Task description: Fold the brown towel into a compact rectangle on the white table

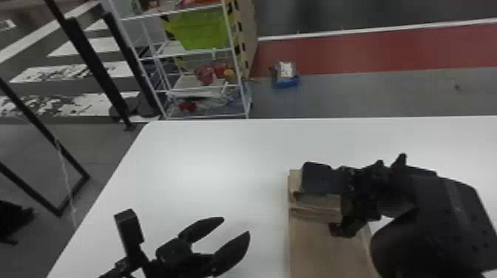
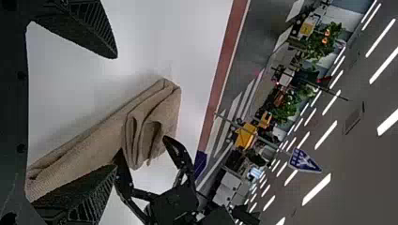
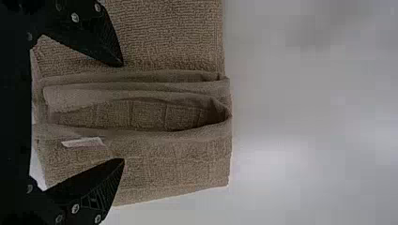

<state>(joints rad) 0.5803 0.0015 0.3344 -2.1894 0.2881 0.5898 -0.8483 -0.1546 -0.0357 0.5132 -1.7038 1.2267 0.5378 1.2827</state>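
Observation:
The brown towel [image 1: 325, 247] lies as a long folded strip on the white table [image 1: 207, 159], its far end folded over in layers. My right gripper [image 1: 332, 210] is over that far end. In the right wrist view the right gripper [image 3: 124, 112] stands open across the towel's layered folds [image 3: 141, 133], with a small white tag [image 3: 83, 142] between its fingers. Left of the towel, my left gripper [image 1: 236, 226] is open with nothing in it. The left wrist view shows the left gripper [image 2: 116, 111] with fingers apart and the towel [image 2: 94, 145] beyond them.
A white wire shelf [image 1: 199, 88] with a green bin [image 1: 201, 29] stands behind the table's far left edge. A black metal frame [image 1: 40, 129] is on the floor at the left. A small blue-based item [image 1: 286, 74] lies on the floor beyond the table.

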